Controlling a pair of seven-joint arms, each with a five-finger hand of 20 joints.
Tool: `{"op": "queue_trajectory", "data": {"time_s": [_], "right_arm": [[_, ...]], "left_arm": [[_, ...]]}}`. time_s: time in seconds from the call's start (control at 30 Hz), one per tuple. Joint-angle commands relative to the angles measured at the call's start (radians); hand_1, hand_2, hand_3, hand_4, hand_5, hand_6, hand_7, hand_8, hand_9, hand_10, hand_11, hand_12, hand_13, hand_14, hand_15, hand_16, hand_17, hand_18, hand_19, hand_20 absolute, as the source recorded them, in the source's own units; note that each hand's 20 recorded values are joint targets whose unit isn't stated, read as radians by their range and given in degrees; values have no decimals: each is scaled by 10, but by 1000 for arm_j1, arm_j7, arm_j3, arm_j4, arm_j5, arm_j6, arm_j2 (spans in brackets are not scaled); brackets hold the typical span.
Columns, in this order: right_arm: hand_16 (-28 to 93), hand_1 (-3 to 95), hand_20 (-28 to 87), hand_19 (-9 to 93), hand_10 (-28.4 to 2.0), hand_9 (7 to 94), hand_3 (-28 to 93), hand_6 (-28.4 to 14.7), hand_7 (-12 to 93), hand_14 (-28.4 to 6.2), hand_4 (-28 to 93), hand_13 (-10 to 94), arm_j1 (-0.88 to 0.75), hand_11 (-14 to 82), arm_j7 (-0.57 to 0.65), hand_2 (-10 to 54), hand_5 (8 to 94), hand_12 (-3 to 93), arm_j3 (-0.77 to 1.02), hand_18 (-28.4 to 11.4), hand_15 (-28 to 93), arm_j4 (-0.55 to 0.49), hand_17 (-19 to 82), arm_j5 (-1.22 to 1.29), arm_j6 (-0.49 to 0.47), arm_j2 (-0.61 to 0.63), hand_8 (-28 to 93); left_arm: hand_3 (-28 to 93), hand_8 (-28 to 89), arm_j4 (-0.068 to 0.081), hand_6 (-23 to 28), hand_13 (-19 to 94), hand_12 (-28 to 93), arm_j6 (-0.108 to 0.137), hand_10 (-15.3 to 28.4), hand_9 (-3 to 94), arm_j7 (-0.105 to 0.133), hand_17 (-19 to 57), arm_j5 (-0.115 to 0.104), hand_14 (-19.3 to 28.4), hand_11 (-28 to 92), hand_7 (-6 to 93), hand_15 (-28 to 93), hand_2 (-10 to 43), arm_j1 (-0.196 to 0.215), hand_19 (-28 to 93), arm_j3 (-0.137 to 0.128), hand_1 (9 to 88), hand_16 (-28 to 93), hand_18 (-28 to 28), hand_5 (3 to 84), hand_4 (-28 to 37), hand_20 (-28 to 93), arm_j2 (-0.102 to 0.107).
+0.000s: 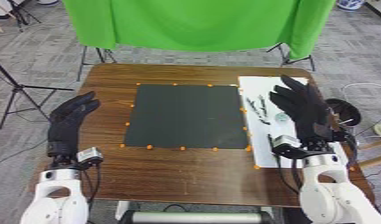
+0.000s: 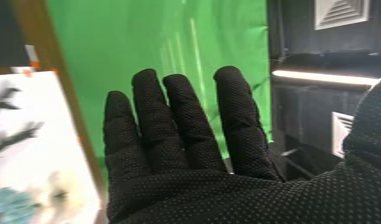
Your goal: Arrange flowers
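We see that the table (image 1: 106, 175) is of brown wood, smooth and a little glossy. The mat (image 1: 182, 115) on it looks dark and matt. The green cloth (image 1: 200, 25) hangs in soft folds. On the right hand (image 1: 302, 105) we notice black fabric, textured with small dots. The white arm shells (image 1: 58, 207) look like smooth plastic.
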Motion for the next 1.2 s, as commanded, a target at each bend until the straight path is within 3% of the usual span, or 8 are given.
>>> {"op": "queue_trajectory", "data": {"time_s": [0.03,0.3,0.47,0.6,0.67,0.73,0.83,1.2], "right_arm": [[183,58,305,47,-145,464,778,-7,182,-139,-204,401,-4,58,-1,-29,429,155,9,-157,130,-6,243,-18,22,-13,-115],[173,138,322,74,-143,464,762,-8,184,-133,-197,422,-24,59,65,-95,421,163,38,-169,136,-45,295,-131,15,-12,-114],[213,237,484,400,-150,560,735,-21,220,-123,-225,626,-20,146,248,-95,467,191,12,-155,230,-129,411,-390,209,16,-115],[232,280,454,646,-150,601,721,-20,250,-112,-221,693,-27,208,427,-95,500,214,-5,-157,374,-165,444,-645,269,59,-117],[242,306,453,729,-151,621,704,-16,264,-106,-222,716,-45,241,491,-95,518,233,8,-153,446,-178,475,-750,235,72,-115],[241,318,420,796,-150,654,691,-11,275,-97,-209,745,-65,261,585,-95,538,249,24,-143,507,-202,511,-849,168,80,-115],[248,329,409,841,-145,706,680,-6,283,-85,-210,785,-82,289,694,-95,567,255,25,-133,533,-216,551,-988,83,100,-114],[274,347,365,912,-127,770,670,-17,258,-57,-217,851,-28,302,965,-95,621,254,-94,-110,546,-213,606,-1290,-179,144,-96]], "left_arm": [[691,-86,14,21,417,114,-15,133,532,4,108,2,163,229,193,219,-80,-29,116,22,315,-30,111,539,-221,190,-18],[688,-87,4,22,417,113,-35,133,531,-10,111,12,162,230,194,220,-81,-15,116,18,320,-30,111,540,-218,194,-17],[682,-86,-3,22,417,113,-43,133,531,-18,111,19,162,230,193,221,-79,-8,117,14,324,-31,111,539,-215,196,-13],[680,-86,-6,22,418,113,-53,133,531,-34,111,48,163,229,191,222,-82,-7,122,3,328,-31,112,537,-210,200,-1],[680,-85,-14,22,417,113,-43,133,529,-56,112,64,164,229,191,223,-84,-4,126,-3,330,-31,113,537,-209,202,5],[673,-84,-26,22,421,114,34,133,528,-86,117,74,165,230,189,226,-82,-6,147,14,336,-31,130,522,-209,208,17],[662,-77,-31,23,430,114,35,135,519,-93,142,27,173,232,167,231,-87,-10,227,19,343,-35,176,480,-196,202,21],[645,-76,-32,25,441,116,22,134,519,-99,145,33,178,240,164,245,-83,-9,283,22,356,-36,177,477,-191,177,30]]}}
